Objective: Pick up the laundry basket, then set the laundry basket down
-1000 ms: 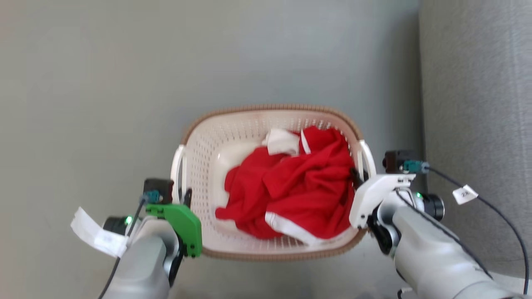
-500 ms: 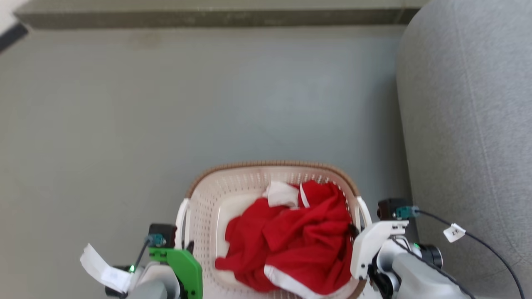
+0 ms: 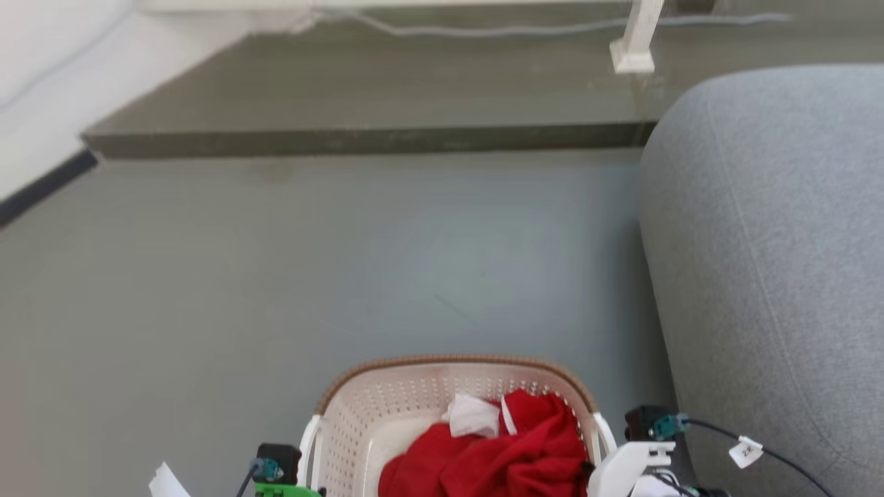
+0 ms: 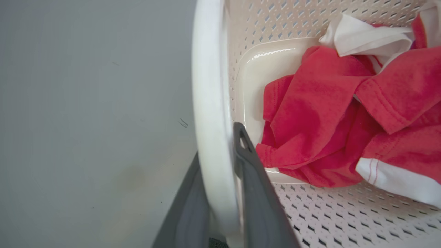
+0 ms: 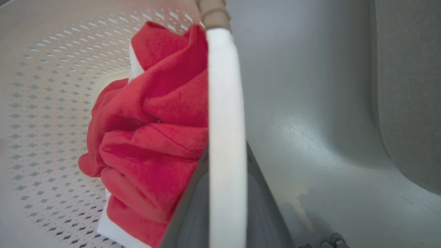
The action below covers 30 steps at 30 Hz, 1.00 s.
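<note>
Cream basket pinched at both handles

Cream-white and full of little holes, the laundry basket [image 3: 449, 362] sits low between the robot's two arms, over the grey floor [image 3: 345, 262]. Its brown woven-look rim curves round the far end. It is just beside the rounded grey upholstered seat [image 3: 773, 241] on the robot's right, and well short of the darker step [image 3: 359, 138] along the floor's far edge. From where I stand I cannot tell whether its base touches the floor.

The left gripper [image 4: 218, 141] is narrowed onto the left handle [image 4: 210, 86]. One dark finger [image 4: 248, 179] lies inside the basket wall and the other outside, with the white bar caught between them. The right gripper [image 5: 225, 148] clamps the right handle [image 5: 224, 103] the same way, a finger pressed to each side of the bar.

Inside, a crumpled red garment [image 3: 497, 459] with white trim covers most of the bottom and piles against the right wall. A white piece of cloth [image 3: 473, 416] lies on it towards the far end. A glossy patch of the basket's bottom shows bare on the left side. Beyond the step a white post [image 3: 635, 41] stands, and a pale cable [image 3: 483, 29] runs along the ground
</note>
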Motion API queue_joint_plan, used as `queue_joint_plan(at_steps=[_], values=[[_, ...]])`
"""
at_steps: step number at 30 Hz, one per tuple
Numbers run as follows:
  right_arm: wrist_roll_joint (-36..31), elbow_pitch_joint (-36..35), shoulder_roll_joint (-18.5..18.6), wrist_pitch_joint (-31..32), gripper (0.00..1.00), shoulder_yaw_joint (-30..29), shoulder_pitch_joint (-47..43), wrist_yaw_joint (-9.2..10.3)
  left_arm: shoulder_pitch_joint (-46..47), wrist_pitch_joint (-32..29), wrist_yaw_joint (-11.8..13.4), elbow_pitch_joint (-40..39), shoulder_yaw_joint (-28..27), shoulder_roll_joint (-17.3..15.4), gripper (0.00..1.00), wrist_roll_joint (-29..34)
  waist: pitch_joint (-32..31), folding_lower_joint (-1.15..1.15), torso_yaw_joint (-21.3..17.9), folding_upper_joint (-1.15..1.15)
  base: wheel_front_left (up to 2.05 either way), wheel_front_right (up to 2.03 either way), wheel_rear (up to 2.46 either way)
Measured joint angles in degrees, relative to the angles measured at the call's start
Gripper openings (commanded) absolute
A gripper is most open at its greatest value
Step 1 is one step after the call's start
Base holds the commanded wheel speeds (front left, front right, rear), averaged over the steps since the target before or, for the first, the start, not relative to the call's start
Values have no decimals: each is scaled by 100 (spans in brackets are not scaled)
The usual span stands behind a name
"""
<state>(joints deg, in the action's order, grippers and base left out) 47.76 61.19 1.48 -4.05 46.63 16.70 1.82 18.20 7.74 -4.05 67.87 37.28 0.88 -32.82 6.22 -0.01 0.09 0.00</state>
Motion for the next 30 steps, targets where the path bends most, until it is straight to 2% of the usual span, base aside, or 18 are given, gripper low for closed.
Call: queue_joint_plan(at_steps=[10,23,30], values=[[183,-127,36,100,0,179,-83,147,-60,-124,3,-80,168,-47,0,-76,-469,0,-27,0,0,0,0],[366,-159,48,115,0,341,-73,283,-59,-218,112,-179,290,-69,0,-143,-462,0,-45,0,0,0,0],[439,-159,53,115,0,400,-58,290,-59,-224,165,-193,332,-75,0,-181,-439,0,-37,0,0,0,0]])
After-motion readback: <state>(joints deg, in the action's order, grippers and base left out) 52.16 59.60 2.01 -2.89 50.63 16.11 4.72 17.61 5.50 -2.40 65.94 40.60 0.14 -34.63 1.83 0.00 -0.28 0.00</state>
